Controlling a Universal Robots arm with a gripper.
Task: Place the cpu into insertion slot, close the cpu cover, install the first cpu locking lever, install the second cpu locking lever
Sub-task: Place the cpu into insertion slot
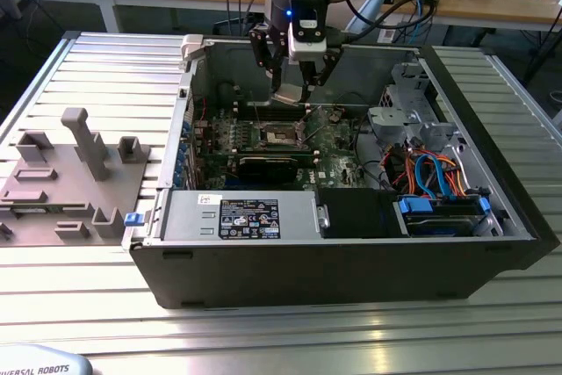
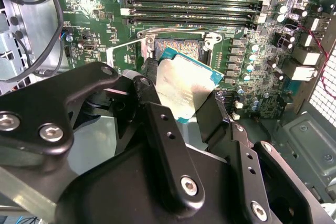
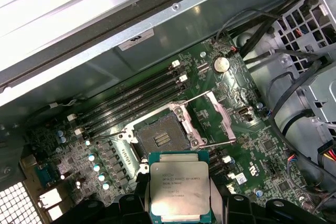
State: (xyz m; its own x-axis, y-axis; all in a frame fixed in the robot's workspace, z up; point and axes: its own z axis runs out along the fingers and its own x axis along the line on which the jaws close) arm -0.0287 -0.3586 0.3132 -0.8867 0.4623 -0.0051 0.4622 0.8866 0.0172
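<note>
From my seat the gripper [image 1: 294, 85] is closed on the cpu [image 3: 180, 190], its fingers pinching two opposite edges and the silvery top facing up. The chip hangs free, clear of the board, above the insertion slot [image 3: 160, 139] and a little short of it. In the first wrist view the slot's dark square sits just past the chip's far edge. In the second wrist view one corner of the chip overlaps the slot's rim. So the slot lies below and slightly ahead of what I am holding, and I judge the chip is not yet centred over it. The chip's edges look slightly turned against the slot's rim, though the camera angle may cause that. Beside the slot, the cpu cover [image 3: 221, 116] stands swung open, leaving the slot uncovered. Beyond the slot, the memory slots [image 3: 131, 98] run across the green circuit board [image 3: 273, 150] toward the wall of the computer case [image 1: 351, 261].
</note>
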